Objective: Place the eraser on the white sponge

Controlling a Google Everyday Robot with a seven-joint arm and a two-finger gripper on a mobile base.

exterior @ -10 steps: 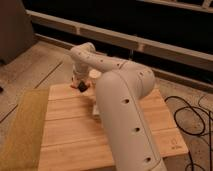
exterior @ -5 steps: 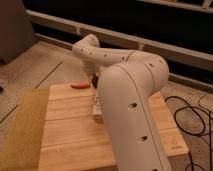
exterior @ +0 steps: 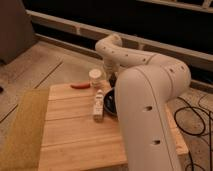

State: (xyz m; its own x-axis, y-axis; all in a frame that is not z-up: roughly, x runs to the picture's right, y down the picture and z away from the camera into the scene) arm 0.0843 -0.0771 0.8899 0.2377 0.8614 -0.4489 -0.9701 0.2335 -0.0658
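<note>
My gripper (exterior: 112, 80) hangs from the white arm's bent wrist over the far edge of the wooden table (exterior: 75, 135). It sits just right of a cream round cylinder (exterior: 95, 76) and above the far rim of the black bowl (exterior: 108, 102). It is shut, and its dark tip blends with the bowl, so I cannot tell whether anything is in it. I cannot make out the eraser. The white sponge is out of view, possibly behind the arm.
A thin red-orange stick (exterior: 80, 85) lies left of the cylinder. A slim white bottle (exterior: 99, 106) lies beside the bowl. The bulky forearm (exterior: 150, 115) covers the table's right side. A yellow-green mat (exterior: 25, 130) lines the left edge, and cables (exterior: 196, 116) run over the floor at right.
The gripper has swept right along the table's far edge, from over the red stick to beyond the cylinder. The stick, cylinder and bottle now show.
</note>
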